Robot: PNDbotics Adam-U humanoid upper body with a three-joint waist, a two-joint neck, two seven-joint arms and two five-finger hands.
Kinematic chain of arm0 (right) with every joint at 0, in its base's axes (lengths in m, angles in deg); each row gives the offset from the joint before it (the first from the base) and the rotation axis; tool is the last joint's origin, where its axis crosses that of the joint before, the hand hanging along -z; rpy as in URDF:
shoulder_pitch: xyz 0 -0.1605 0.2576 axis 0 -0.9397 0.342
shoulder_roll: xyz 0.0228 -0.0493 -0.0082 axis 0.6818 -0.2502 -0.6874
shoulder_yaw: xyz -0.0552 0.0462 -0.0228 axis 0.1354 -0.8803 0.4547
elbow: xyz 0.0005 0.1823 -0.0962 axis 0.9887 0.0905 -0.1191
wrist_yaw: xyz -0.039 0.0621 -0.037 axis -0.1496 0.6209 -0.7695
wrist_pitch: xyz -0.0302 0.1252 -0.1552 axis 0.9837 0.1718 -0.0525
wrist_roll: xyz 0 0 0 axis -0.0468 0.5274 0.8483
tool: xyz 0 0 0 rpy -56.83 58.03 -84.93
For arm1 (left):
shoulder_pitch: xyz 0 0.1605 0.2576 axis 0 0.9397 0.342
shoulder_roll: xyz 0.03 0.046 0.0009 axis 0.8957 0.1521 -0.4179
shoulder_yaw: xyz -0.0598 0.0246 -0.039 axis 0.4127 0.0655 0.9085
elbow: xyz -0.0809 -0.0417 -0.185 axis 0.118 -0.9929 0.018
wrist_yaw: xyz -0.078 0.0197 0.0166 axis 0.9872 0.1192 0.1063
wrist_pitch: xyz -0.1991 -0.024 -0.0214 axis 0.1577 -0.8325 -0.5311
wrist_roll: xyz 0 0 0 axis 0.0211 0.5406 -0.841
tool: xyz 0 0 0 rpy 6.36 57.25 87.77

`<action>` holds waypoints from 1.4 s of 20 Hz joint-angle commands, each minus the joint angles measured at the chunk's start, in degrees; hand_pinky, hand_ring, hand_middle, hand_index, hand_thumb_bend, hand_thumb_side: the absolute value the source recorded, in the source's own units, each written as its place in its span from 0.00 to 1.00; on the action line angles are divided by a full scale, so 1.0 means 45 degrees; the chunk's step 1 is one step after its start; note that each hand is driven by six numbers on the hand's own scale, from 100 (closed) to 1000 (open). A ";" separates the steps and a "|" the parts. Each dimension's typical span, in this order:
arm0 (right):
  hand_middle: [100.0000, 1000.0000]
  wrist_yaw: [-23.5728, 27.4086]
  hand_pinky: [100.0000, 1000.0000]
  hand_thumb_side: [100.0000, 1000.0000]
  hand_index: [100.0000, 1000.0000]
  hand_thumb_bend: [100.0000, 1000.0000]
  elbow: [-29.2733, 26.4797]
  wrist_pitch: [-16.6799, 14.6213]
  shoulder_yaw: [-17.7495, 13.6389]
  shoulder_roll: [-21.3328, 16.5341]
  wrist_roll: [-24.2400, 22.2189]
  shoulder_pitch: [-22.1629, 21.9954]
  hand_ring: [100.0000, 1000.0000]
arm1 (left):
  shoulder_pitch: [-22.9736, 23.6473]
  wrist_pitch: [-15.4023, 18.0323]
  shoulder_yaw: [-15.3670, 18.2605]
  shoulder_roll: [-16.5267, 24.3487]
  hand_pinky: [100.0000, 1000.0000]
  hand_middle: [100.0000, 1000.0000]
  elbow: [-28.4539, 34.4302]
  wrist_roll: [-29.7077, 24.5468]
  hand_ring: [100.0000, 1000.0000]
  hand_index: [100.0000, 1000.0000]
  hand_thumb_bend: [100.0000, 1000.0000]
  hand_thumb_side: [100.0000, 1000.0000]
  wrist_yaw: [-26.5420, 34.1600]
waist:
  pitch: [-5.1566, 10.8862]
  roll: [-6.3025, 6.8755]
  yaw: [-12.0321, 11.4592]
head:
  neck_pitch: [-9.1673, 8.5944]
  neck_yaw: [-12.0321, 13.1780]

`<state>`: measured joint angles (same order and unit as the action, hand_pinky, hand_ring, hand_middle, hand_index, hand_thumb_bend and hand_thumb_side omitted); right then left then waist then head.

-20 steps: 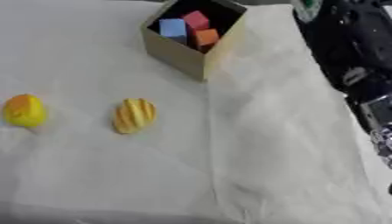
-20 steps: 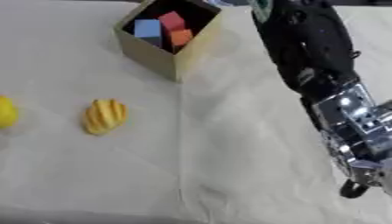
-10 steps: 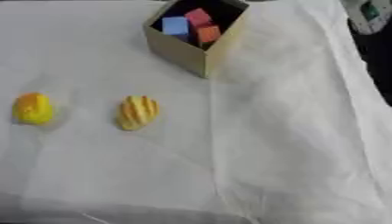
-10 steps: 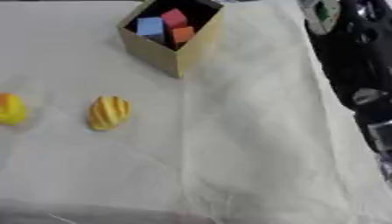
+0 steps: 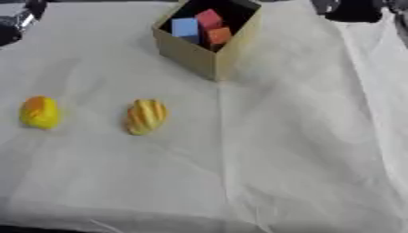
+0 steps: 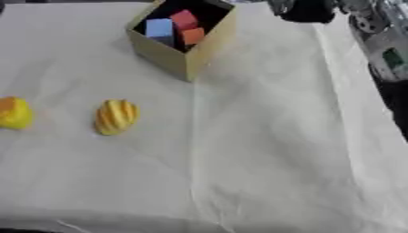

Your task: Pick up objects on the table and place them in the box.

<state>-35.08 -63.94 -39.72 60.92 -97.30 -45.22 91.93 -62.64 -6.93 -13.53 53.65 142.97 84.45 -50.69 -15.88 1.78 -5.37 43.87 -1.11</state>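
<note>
An open cardboard box (image 5: 209,49) stands at the far middle of the table with a blue cube (image 5: 185,27), a red cube (image 5: 209,18) and an orange cube (image 5: 219,35) inside. On the cloth to the left lie a yellow-orange rounded object (image 5: 39,112) and a yellow striped object (image 5: 146,116), apart from each other. Black and silver parts of my right arm (image 6: 382,41) show at the upper right edge. My right hand shows in the right eye view.
A white creased cloth (image 5: 279,150) covers the table. A dark, silvery shape (image 5: 16,22) sits at the upper left corner. Another dark mass (image 5: 350,9) lies at the far edge right of the box.
My right arm, which reached down along the right side of the table, has drawn back up and out to the upper right corner. The objects and box stay put.
</note>
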 commanded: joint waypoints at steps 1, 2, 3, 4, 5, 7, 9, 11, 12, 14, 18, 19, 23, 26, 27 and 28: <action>0.67 0.0711 0.88 0.33 0.82 0.00 -0.1247 0.0491 -0.0148 -0.0626 0.0476 -0.0293 0.74 | -0.0419 0.0543 -0.0879 0.1553 0.77 0.65 -0.0911 -0.0631 0.73 0.84 0.52 0.53 -0.0467 | 0.0314 0.0017 0.0057 | 0.0054 0.0110; 0.67 0.0908 0.88 0.33 0.82 0.00 -0.1569 0.0679 -0.0174 -0.0691 0.0457 -0.0443 0.73 | -0.0509 0.0740 -0.1200 0.1775 0.77 0.65 -0.1169 -0.0829 0.72 0.84 0.53 0.53 -0.0413 | 0.0314 0.0024 0.0085 | 0.0054 0.0128; 0.67 0.1115 0.88 0.34 0.82 0.00 -0.1904 0.0880 -0.0211 -0.0761 0.0372 -0.0580 0.73 | -0.0627 0.0945 -0.1536 0.1880 0.77 0.66 -0.1392 -0.1036 0.72 0.84 0.54 0.52 -0.0328 | 0.0316 0.0032 0.0090 | 0.0054 0.0125; 0.67 0.1330 0.88 0.34 0.82 0.00 -0.2254 0.1093 -0.0255 -0.0828 0.0241 -0.0700 0.73 | -0.0751 0.1161 -0.1886 0.1916 0.78 0.67 -0.1597 -0.1251 0.72 0.85 0.55 0.51 -0.0243 | 0.0319 0.0041 0.0083 | 0.0054 0.0115; 0.67 0.1532 0.88 0.35 0.82 0.00 -0.2582 0.1293 -0.0292 -0.0888 0.0095 -0.0793 0.73 | -0.0844 0.1362 -0.2213 0.1929 0.78 0.68 -0.1773 -0.1452 0.72 0.86 0.56 0.51 -0.0178 | 0.0320 0.0050 0.0071 | 0.0054 0.0105; 0.67 0.1907 0.88 0.35 0.82 0.00 -0.3193 0.1668 -0.0349 -0.1006 -0.0227 -0.0947 0.73 | -0.0905 0.1738 -0.2824 0.1970 0.79 0.69 -0.2035 -0.1828 0.73 0.86 0.56 0.49 -0.0036 | 0.0321 0.0067 0.0032 | 0.0054 0.0078; 0.67 0.2275 0.88 0.37 0.82 0.00 -0.3790 0.2035 -0.0435 -0.1122 -0.0568 -0.1118 0.73 | -0.0871 0.2044 -0.3330 0.2027 0.79 0.70 -0.2240 -0.2196 0.74 0.87 0.58 0.46 0.0146 | 0.0321 0.0076 -0.0030 | 0.0054 0.0056; 0.66 0.4370 0.88 0.39 0.82 0.00 -0.5011 0.3046 -0.0723 -0.1501 -0.1243 -0.1351 0.73 | -0.1021 0.2194 -0.3086 0.2106 0.80 0.71 -0.2095 -0.4641 0.75 0.87 0.59 0.44 0.0462 | 0.0343 0.0072 -0.0114 | 0.0054 0.0023; 0.66 0.5406 0.88 0.40 0.82 0.00 -0.5520 0.3575 -0.0952 -0.1693 -0.1641 -0.1432 0.73 | -0.1198 0.2125 -0.2643 0.2121 0.80 0.71 -0.1925 -0.6492 0.75 0.87 0.59 0.43 0.0653 | 0.0360 0.0070 -0.0172 | 0.0054 -0.0009; 0.66 0.6638 0.88 0.41 0.82 0.00 -0.5900 0.4096 -0.1312 -0.1884 -0.2204 -0.1477 0.73 | -0.1388 0.1839 -0.1831 0.2168 0.80 0.71 -0.1563 -0.9214 0.75 0.86 0.60 0.42 0.1062 | 0.0385 0.0066 -0.0257 | 0.0054 -0.0060; 0.66 0.7321 0.89 0.45 0.81 0.00 -0.6013 0.4345 -0.1602 -0.1816 -0.2604 -0.1500 0.72 | -0.1256 0.1395 -0.1275 0.2302 0.80 0.71 -0.1030 -1.0929 0.76 0.85 0.64 0.33 0.1482 | 0.0406 0.0040 -0.0292 | 0.0054 -0.0085; 0.66 0.7381 0.89 0.46 0.81 0.00 -0.6017 0.4364 -0.1621 -0.1780 -0.2643 -0.1498 0.72 | -0.1217 0.1321 -0.1248 0.2311 0.80 0.71 -0.0952 -1.1080 0.76 0.85 0.66 0.30 0.1522 | 0.0411 0.0034 -0.0289 | 0.0054 -0.0075; 0.66 0.7465 0.89 0.46 0.81 0.00 -0.6020 0.4363 -0.1643 -0.1650 -0.2732 -0.1457 0.72 | -0.1145 0.1058 -0.1271 0.2226 0.79 0.70 -0.0875 -1.1240 0.75 0.84 0.66 0.21 0.1488 | 0.0425 -0.0020 -0.0233 | 0.0054 0.0007; 0.66 0.7453 0.89 0.46 0.81 0.00 -0.6020 0.4379 -0.1679 -0.1575 -0.2744 -0.1468 0.72 | -0.1120 0.0905 -0.1340 0.2109 0.79 0.70 -0.0965 -1.1294 0.75 0.84 0.66 0.19 0.1569 | 0.0432 -0.0061 -0.0177 | 0.0054 0.0061; 0.66 0.7450 0.89 0.46 0.81 0.00 -0.6020 0.4390 -0.1693 -0.1553 -0.2743 -0.1479 0.72 | -0.1129 0.0874 -0.1373 0.2069 0.79 0.70 -0.0998 -1.1317 0.75 0.84 0.66 0.18 0.1587 | 0.0429 -0.0069 -0.0165 | 0.0054 0.0083; 0.66 0.7449 0.89 0.47 0.81 0.00 -0.6020 0.4401 -0.1702 -0.1526 -0.2747 -0.1483 0.72 | -0.1143 0.0843 -0.1420 0.2027 0.79 0.71 -0.1041 -1.1344 0.75 0.85 0.67 0.16 0.1583 | 0.0426 -0.0076 -0.0154 | 0.0054 0.0108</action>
<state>-1.83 -89.98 -19.88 54.19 -103.36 -57.50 84.72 -67.17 -2.82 -20.43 61.30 138.24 33.51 -43.79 -15.19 1.37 -6.05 43.88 -0.87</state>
